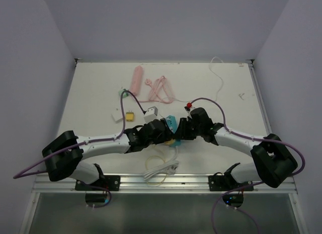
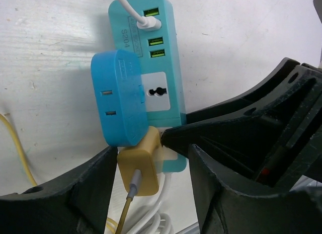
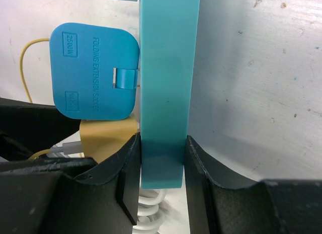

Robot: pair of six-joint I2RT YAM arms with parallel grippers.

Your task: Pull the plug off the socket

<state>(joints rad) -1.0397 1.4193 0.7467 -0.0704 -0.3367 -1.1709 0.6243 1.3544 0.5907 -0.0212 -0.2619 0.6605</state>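
A teal power strip [image 2: 168,68] lies on the white table, also in the top view [image 1: 172,122]. A blue folding adaptor [image 2: 118,100] is plugged into its side. A mustard-yellow charger plug [image 2: 138,166] sits in the socket at the strip's near end. A white USB cable [image 2: 143,20] is plugged in at the far end. My left gripper [image 2: 151,158] is open, its fingers [image 2: 75,193] straddling the yellow plug, with a gap on the right side. My right gripper [image 3: 162,143] is shut on the strip's near end [image 3: 163,93].
A coiled white cord [image 1: 160,169] and a thin yellow cable [image 2: 17,148] lie near the front edge. Farther back are a pink power strip [image 1: 136,78], a pink cable [image 1: 160,89], a white adaptor [image 1: 151,113] and a small yellow adaptor [image 1: 129,116].
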